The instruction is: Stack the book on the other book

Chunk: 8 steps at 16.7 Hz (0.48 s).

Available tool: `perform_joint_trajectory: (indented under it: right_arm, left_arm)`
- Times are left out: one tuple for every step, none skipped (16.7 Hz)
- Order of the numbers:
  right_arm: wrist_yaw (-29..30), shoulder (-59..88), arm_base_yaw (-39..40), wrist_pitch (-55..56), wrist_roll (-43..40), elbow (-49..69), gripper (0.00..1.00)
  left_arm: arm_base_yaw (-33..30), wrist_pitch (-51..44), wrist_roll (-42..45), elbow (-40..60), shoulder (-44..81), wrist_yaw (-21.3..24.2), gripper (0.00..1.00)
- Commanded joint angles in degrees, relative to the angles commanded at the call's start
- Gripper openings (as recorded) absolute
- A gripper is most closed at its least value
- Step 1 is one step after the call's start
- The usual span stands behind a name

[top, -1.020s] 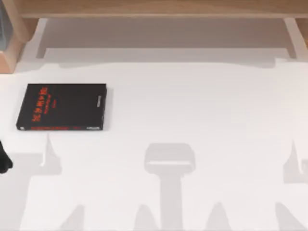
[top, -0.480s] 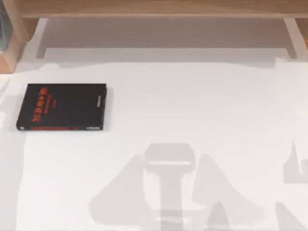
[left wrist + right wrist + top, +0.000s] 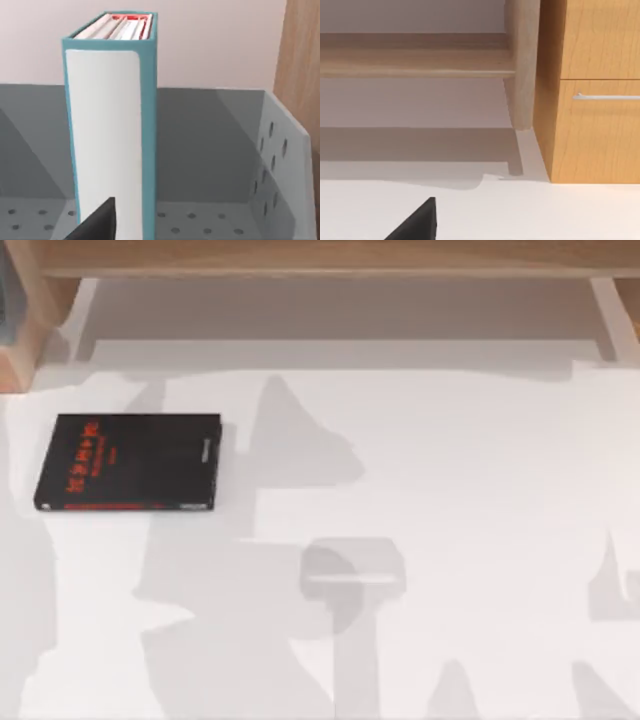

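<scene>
in the left wrist view, a dark tip of the left end effector (image 3: 97, 222) sits just before the book (image 3: 110, 130); i cannot tell how far its fingers are open, and it holds nothing visible. the book stands upright, teal-edged, in a grey perforated bin (image 3: 272, 165). this looks like the reach-to-grasp step; next comes closing on the book and lifting it clear of the bin walls. the right end effector (image 3: 417, 222) hangs idle over the desk (image 3: 450, 460), near a wooden cabinet (image 3: 595, 100). farther off, the other book (image 3: 128, 462) lies flat at the desk's left.
</scene>
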Motion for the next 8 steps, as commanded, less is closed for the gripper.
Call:
perform_joint_trajectory:
  right_arm:
    - [0.0,0.0,0.0,0.0,0.0,0.0,1.00]
    - [0.0,0.0,0.0,0.0,0.0,0.0,1.00]
    - [0.0,0.0,0.0,0.0,0.0,0.0,1.00]
    - [0.0,0.0,0.0,0.0,0.0,0.0,1.00]
    - [0.0,0.0,0.0,0.0,0.0,0.0,1.00]
    - [0.0,0.0,0.0,0.0,0.0,0.0,1.00]
    - [0.0,0.0,0.0,0.0,0.0,0.0,1.00]
    - [0.0,0.0,0.0,0.0,0.0,0.0,1.00]
  left_arm:
    - [0.8,1.2,0.0,2.9,4.4,0.9,1.00]
    - [1.5,2.3,0.0,5.5,8.3,1.7,1.00]
    - [2.1,3.3,0.0,7.8,11.6,2.4,1.00]
    - [2.7,4.1,-0.1,9.7,14.3,2.9,1.00]
    - [3.1,4.7,-0.1,11.2,16.4,3.4,1.00]
    - [3.4,5.1,-0.1,12.3,17.8,3.7,1.00]
    - [3.5,5.4,-0.1,12.9,18.7,3.9,1.00]
    - [3.6,5.5,-0.1,13.1,18.9,4.0,1.00]
